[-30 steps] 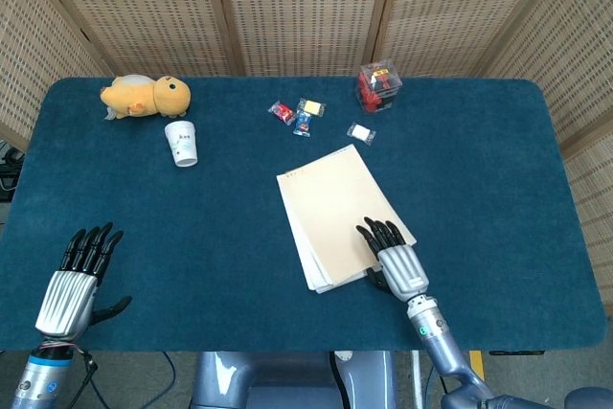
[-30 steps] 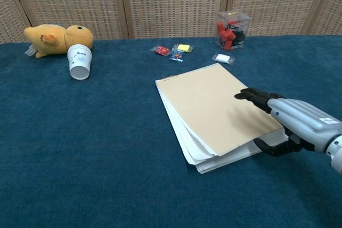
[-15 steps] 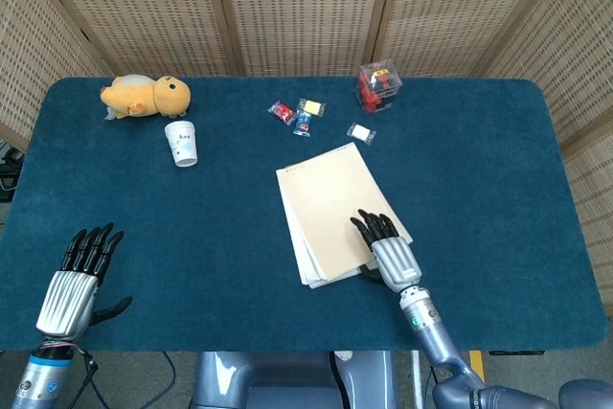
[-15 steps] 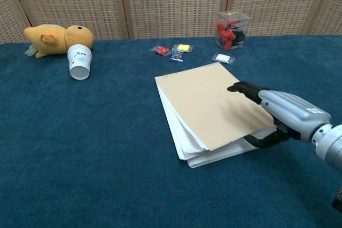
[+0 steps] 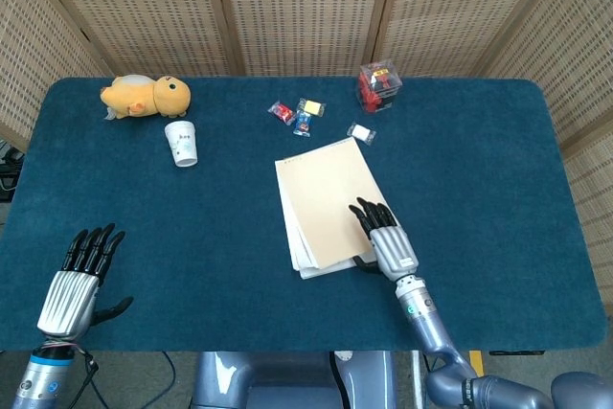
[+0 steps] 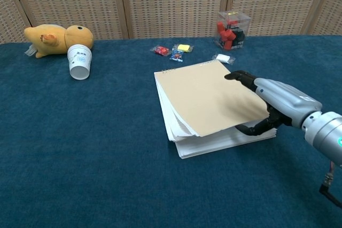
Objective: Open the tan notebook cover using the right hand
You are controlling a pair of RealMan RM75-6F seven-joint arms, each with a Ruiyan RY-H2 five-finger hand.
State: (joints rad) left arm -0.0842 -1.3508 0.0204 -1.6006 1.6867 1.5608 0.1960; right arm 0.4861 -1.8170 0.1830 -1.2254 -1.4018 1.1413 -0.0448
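Notebook [image 6: 206, 105] lies mid-desk on blue felt [image 5: 479, 141], its smooth tan cover [image 5: 326, 198] lifted off the white pages — my right hand [image 6: 272, 100] pinches the cover's edge, fingers on top, thumb beneath. My left hand [image 5: 77, 275] hovers spread, holding nothing. I count one plush duck [image 5: 146, 96], one paper cup [image 5: 181, 143], one clear box [image 5: 379, 85], four wrapped sweets [image 5: 302, 114].

Notebook [image 5: 321, 203] at frame centre on the worktop [image 5: 498, 189]; right hand [image 5: 388, 241] at its lower-right edge. Paper cup [image 5: 181, 143] below plush toy [image 5: 146, 96], upper left.
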